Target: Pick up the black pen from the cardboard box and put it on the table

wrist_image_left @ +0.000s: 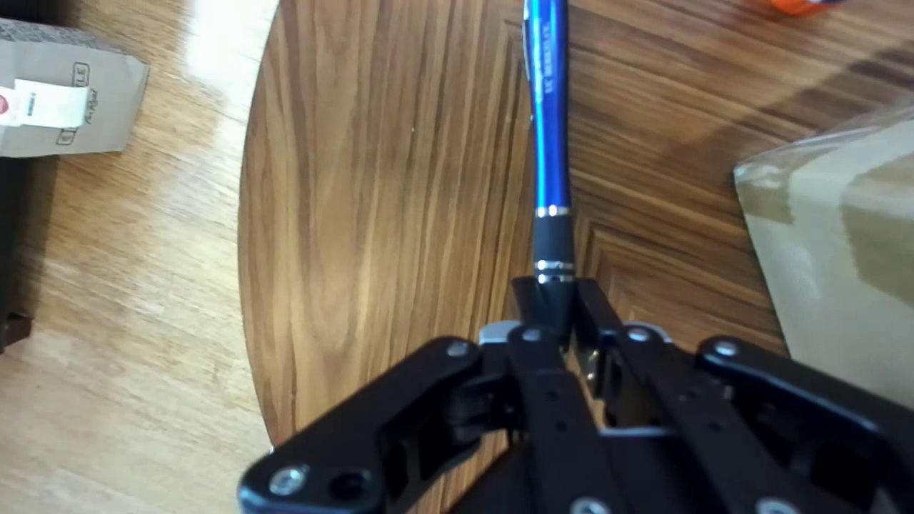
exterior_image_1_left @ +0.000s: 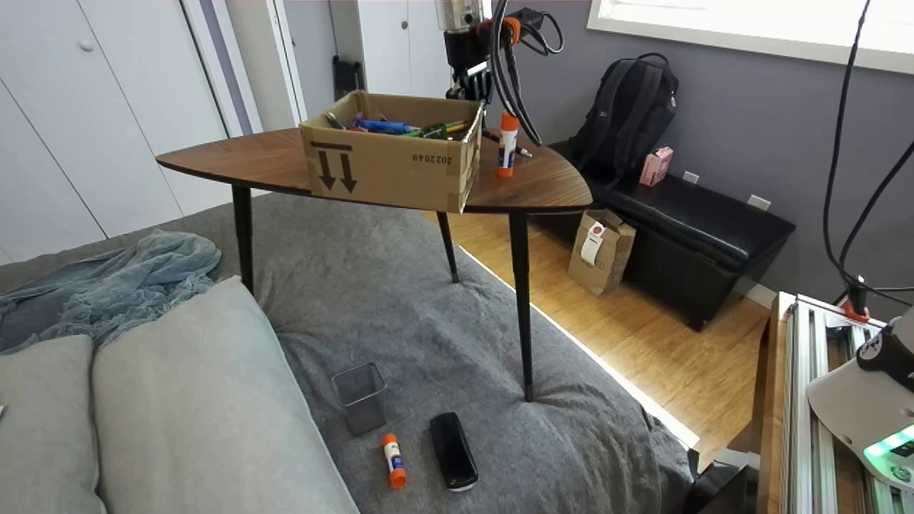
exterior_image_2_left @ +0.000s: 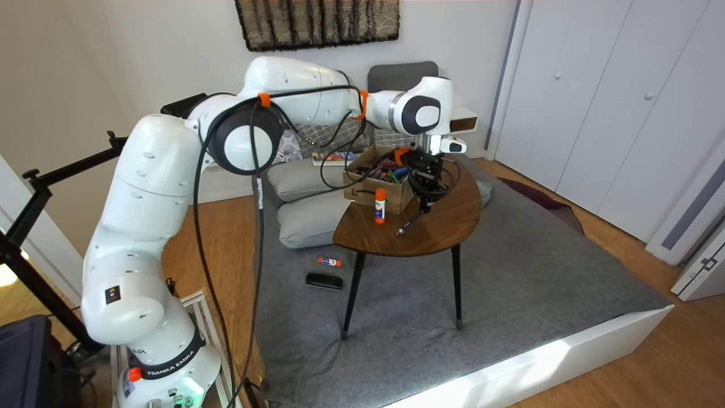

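The pen point(wrist_image_left: 550, 143) has a shiny blue barrel and a dark grip end in the wrist view. My gripper point(wrist_image_left: 555, 300) is shut on its dark end. In both exterior views the pen point(exterior_image_1_left: 524, 151) point(exterior_image_2_left: 409, 224) slants low over the table point(exterior_image_1_left: 235, 153) point(exterior_image_2_left: 436, 238) point(wrist_image_left: 385, 178); I cannot tell whether it touches the wood. The gripper point(exterior_image_2_left: 426, 205) is beside the cardboard box point(exterior_image_1_left: 385, 171) point(exterior_image_2_left: 357, 190) point(wrist_image_left: 842, 271), and the box partly hides it in an exterior view. The box stands on the table, full of pens and markers. No other black pen can be singled out.
An upright orange-and-white glue stick point(exterior_image_1_left: 507, 146) point(exterior_image_2_left: 380, 205) stands on the table near the box and pen. Cables hang from the arm near the gripper. A mesh cup point(exterior_image_1_left: 360, 400), another glue stick point(exterior_image_1_left: 394, 460) and a black case point(exterior_image_1_left: 453, 451) lie on the grey bed below.
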